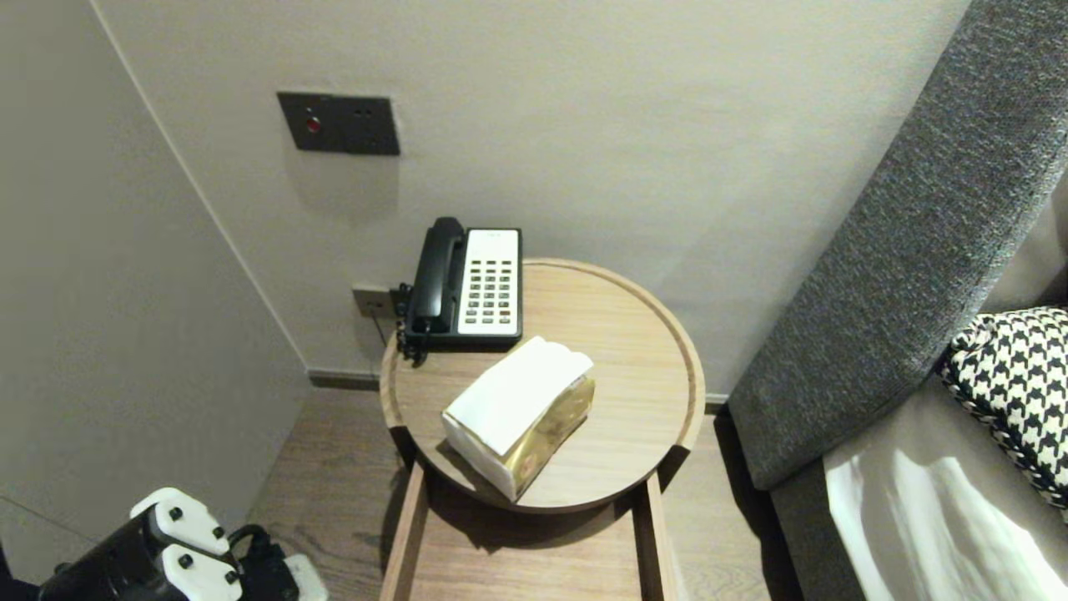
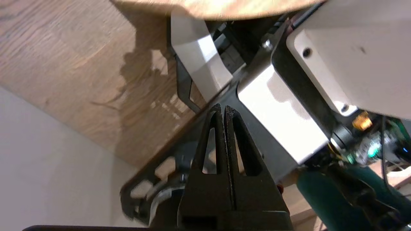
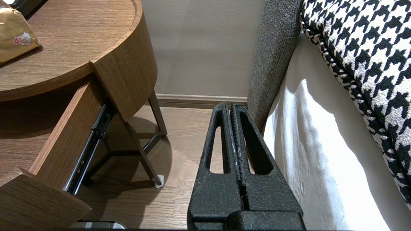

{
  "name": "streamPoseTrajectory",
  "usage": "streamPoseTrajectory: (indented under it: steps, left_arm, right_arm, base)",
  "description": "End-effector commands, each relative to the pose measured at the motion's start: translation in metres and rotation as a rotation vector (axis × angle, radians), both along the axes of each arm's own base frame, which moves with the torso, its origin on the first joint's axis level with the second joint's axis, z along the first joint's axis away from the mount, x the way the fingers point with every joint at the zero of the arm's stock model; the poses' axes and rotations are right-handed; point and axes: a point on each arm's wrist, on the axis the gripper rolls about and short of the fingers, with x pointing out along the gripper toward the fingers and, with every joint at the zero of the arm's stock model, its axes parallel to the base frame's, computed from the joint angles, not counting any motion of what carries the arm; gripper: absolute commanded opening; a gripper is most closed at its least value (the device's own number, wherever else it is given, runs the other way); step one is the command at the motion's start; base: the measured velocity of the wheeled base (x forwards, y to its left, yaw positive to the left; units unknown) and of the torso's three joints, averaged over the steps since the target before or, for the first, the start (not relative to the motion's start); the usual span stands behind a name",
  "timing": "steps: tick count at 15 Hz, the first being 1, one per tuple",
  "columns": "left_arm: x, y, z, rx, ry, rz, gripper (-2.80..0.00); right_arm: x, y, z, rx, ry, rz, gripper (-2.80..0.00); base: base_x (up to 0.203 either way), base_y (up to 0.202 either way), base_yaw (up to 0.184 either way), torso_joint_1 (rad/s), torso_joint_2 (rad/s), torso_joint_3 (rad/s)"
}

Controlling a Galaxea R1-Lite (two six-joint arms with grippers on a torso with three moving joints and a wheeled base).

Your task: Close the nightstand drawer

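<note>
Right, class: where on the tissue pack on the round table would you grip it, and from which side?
Probably across its narrow width at mid-length, coming from above: the tissue pack lies flat and slanted on the table, its long sides free, while the telephone crowds its far end.

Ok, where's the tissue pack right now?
In the head view, the tissue pack lies centre-frame on the round table, just in front of the telephone, above the open drawer.

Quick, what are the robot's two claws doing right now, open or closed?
Left gripper: closed, holding nothing, above the robot's base.
Right gripper: closed, holding nothing, beside the bed.
</note>
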Motion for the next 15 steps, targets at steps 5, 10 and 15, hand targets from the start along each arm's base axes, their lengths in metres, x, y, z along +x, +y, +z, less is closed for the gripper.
streamPoseTrajectory:
  steps: [5,10,15]
  left_arm:
    - [0.01,-0.015,-0.018,0.019,0.003,-0.004,-2.8]
    - [0.015,-0.02,-0.019,0.038,-0.022,0.016,-2.8]
    - [0.025,-0.032,-0.028,0.01,-0.087,0.044,-2.8]
  right_arm:
    - [0.003,0.0,-0.011,0.0,0.039,0.001,-2.8]
    - [0.003,0.0,-0.011,0.0,0.039,0.0,-2.8]
    - [0.003,0.0,-0.011,0.0,0.039,0.001,-2.8]
  base:
    - [0.0,0.0,0.0,0.0,0.0,0.0]
    - [0.0,0.0,0.0,0.0,0.0,0.0]
    - [0.0,0.0,0.0,0.0,0.0,0.0]
